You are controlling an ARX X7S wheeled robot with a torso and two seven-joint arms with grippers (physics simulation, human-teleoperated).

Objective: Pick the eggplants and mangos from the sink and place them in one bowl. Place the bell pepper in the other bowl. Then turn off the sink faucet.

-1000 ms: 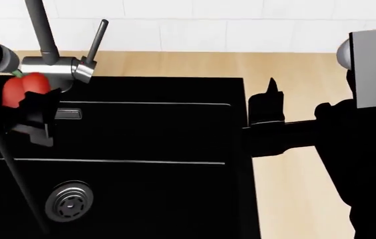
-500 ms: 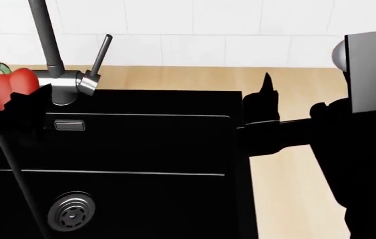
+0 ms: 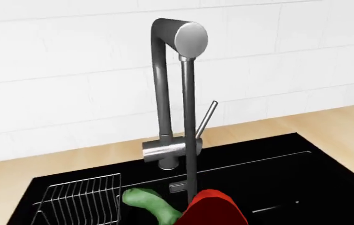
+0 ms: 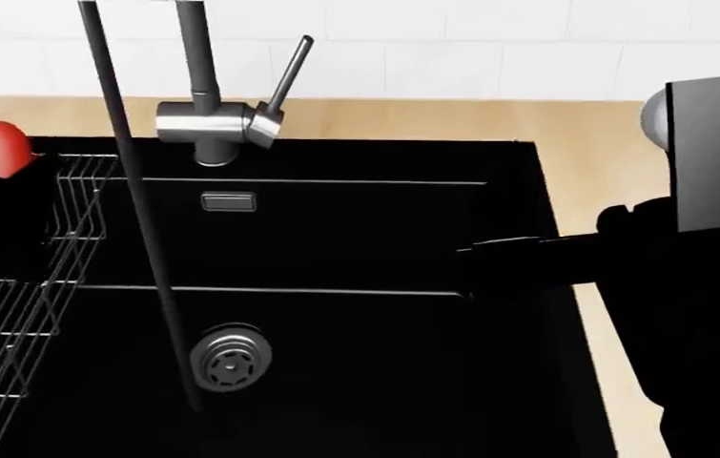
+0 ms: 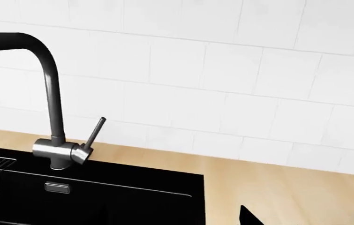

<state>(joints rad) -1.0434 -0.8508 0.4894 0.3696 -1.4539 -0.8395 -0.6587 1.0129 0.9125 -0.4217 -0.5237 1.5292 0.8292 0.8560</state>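
A light wooden counter is running along the foot of a white tiled wall, and a black sink is sitting sunk into it, leaving a strip of wood showing at the back edge and another down the right side. A steel faucet is standing at the sink's back rim (its thin lever is slanting up to the right). A wire rack is lying over the sink's left end, and a round drain is showing in the basin floor.
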